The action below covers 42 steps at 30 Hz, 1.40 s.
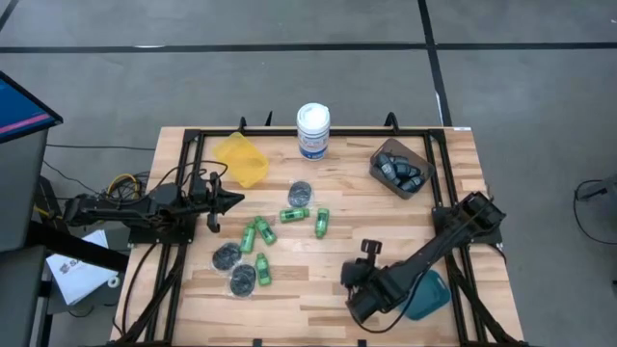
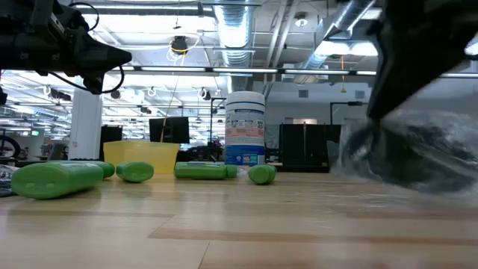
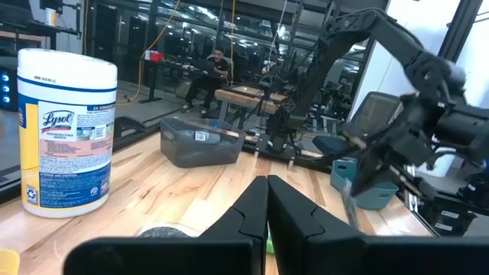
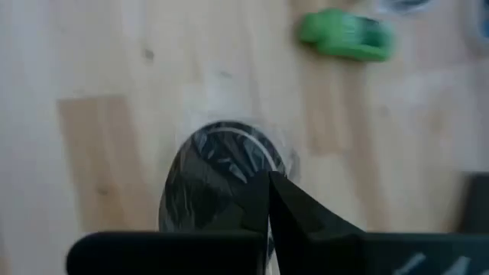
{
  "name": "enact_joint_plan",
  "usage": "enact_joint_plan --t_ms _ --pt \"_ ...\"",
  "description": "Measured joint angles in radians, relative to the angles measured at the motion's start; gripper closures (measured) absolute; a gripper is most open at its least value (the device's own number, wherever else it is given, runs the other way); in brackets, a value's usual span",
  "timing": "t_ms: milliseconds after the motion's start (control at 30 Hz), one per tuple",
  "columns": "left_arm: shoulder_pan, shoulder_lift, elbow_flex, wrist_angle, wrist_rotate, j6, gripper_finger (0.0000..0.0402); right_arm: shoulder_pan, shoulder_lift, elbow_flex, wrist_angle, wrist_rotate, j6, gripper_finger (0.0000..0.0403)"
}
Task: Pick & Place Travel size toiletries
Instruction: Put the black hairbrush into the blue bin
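Left gripper (image 1: 231, 200) closed, arm level; right gripper (image 1: 359, 277) pinched shut, arm lowered.

One camera hangs above and looks straight down on the whole wooden table (image 1: 318, 280). Another sits at tabletop level, facing across the boards into the room. Both take in the white tub (image 1: 312, 130) and the green bottles (image 2: 56, 179). The left wrist camera looks level across the table, also catching the tub. The right wrist camera points down, close to the wood.
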Motion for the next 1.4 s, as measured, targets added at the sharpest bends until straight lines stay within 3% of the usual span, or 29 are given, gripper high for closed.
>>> enact_joint_plan --t_ms 333,633,767,967,1200,1400 --pt "0.0 0.0 0.0 0.0 0.0 0.0 0.04 0.081 -0.047 0.129 -0.48 0.094 0.229 0.0403" --pt "0.0 0.0 0.0 0.002 0.0 0.0 0.04 0.149 -0.183 0.076 -0.471 0.172 0.333 0.0403" --pt "0.0 0.0 0.0 0.003 0.0 0.0 0.04 0.091 -0.205 0.025 -0.45 0.104 0.357 0.0389" --pt "0.0 0.0 0.0 0.006 0.0 0.0 0.04 -0.007 -0.244 -0.114 -0.364 -0.149 0.313 0.0301" --pt "0.0 0.0 0.0 0.008 0.0 0.0 0.04 -0.089 -0.36 -0.336 -0.069 -0.271 0.175 0.0157" --pt "0.0 0.0 0.0 0.009 0.0 0.0 0.04 -0.147 -0.434 -0.519 0.116 -0.353 0.11 0.013"
